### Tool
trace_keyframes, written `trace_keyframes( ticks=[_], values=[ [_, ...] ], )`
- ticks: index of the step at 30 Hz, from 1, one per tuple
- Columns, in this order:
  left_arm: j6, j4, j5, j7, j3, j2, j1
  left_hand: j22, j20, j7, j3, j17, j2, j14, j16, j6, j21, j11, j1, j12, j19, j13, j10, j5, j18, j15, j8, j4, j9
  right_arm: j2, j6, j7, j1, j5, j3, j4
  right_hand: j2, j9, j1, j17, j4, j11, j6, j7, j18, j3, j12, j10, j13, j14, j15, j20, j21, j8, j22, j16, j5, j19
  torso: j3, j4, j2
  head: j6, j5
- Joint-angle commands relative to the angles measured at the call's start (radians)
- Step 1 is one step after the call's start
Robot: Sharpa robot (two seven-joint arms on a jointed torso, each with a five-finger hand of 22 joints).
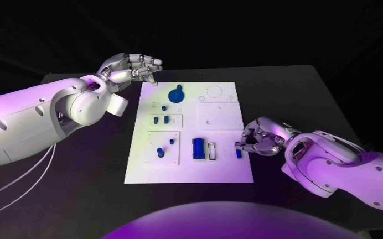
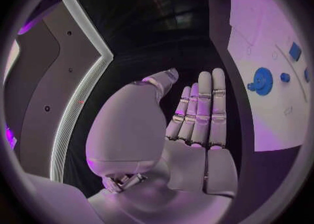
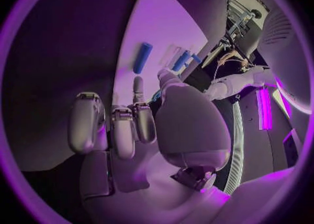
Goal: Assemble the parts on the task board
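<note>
tabletop: black, carries the board
board: white, mid-tabletop, blue parts on it
left hand: at board's far left corner, fingers apart, holds nothing
right hand: at board's right edge, fingers curled; grip on small part unclear

Left robot hand open beside task board.

Left hand raised, fingers straight — right hand low, fingers curled.
</note>
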Motion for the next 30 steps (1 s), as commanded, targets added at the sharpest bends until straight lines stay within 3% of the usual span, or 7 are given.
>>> trace_keyframes(
  ticks=[1, 10, 22, 27, 30],
  values=[
    [0.005, 0.002, -0.001, 0.016, 0.000, 0.001, 0.000, -0.001, -0.001, 0.045, -0.002, 0.000, 0.011, -0.005, 0.004, -0.006, -0.003, 0.000, -0.002, 0.005, 0.005, 0.001, -0.006, -0.002, 0.012, 0.000, 0.005, 0.006, 0.001, 0.000, 0.008, -0.036, -0.010, -0.081, 0.000, -0.004, -0.003, 0.002, 0.005, 0.220, 0.001, 0.002, 0.009, 0.001, -0.007, -0.005, 0.000, 0.038, 0.165, 0.097, 0.005, 0.004, 0.001, 0.003, 0.135, -0.003, 0.005, 0.002, 0.0012, 0.0029, 0.001, 0.001, -0.003],
    [0.007, 0.003, -0.001, 0.014, 0.000, -0.001, -0.001, -0.001, -0.001, 0.045, -0.002, 0.000, 0.011, -0.005, 0.004, -0.006, -0.003, 0.000, -0.002, 0.005, 0.005, 0.001, -0.006, -0.002, 0.012, 0.000, 0.005, 0.006, 0.001, 0.015, 0.032, -0.070, -0.029, -0.124, -0.001, -0.015, -0.002, 0.007, 0.001, 0.224, 0.002, -0.002, 0.021, -0.003, -0.008, -0.012, -0.002, 0.038, 0.164, 0.098, 0.002, 0.003, 0.006, 0.007, 0.138, -0.002, 0.005, 0.004, -0.0003, 0.0040, 0.002, 0.000, 0.001],
    [0.010, 0.003, -0.001, 0.011, 0.000, -0.003, -0.001, -0.002, -0.001, 0.044, -0.002, 0.000, 0.011, -0.005, 0.005, -0.007, -0.005, -0.001, -0.001, 0.008, 0.005, 0.002, -0.007, -0.002, 0.012, 0.000, 0.007, 0.007, 0.002, 0.051, 0.056, -0.089, -0.050, -0.153, -0.001, -0.031, -0.002, 0.009, 0.003, 0.225, 0.000, -0.003, 0.024, -0.005, -0.008, -0.014, -0.002, 0.038, 0.164, 0.098, 0.001, 0.003, 0.007, 0.008, 0.139, -0.001, 0.006, 0.005, 0.0008, 0.0032, 0.001, -0.001, 0.006],
    [0.011, 0.002, -0.001, 0.010, 0.000, -0.004, -0.001, -0.002, -0.001, 0.044, -0.002, 0.000, 0.011, -0.005, 0.005, -0.007, -0.005, -0.001, -0.001, 0.008, 0.005, 0.002, -0.007, -0.002, 0.012, 0.000, 0.007, 0.007, 0.002, 0.060, 0.073, -0.099, -0.054, -0.178, -0.001, -0.035, -0.006, 0.014, 0.041, 0.225, -0.005, -0.008, 0.027, -0.010, -0.008, -0.010, -0.003, 0.039, 0.164, 0.098, -0.004, -0.001, 0.008, 0.005, 0.140, -0.002, 0.007, 0.006, 0.0000, 0.0022, 0.001, -0.001, 0.006],
    [0.012, 0.002, -0.001, 0.009, 0.000, -0.003, -0.001, -0.002, -0.001, 0.044, -0.002, 0.000, 0.011, -0.005, 0.005, -0.007, -0.005, -0.001, -0.001, 0.008, 0.005, 0.002, -0.007, -0.002, 0.012, 0.000, 0.007, 0.007, 0.002, 0.065, 0.083, -0.109, -0.055, -0.201, -0.001, -0.038, -0.010, 0.016, 0.097, 0.225, -0.005, -0.011, 0.028, -0.013, -0.008, 0.028, -0.005, 0.038, 0.163, 0.098, -0.006, -0.005, 0.007, -0.004, 0.141, -0.002, 0.011, 0.007, 0.0002, 0.0019, 0.001, -0.001, 0.007]
  ],
)
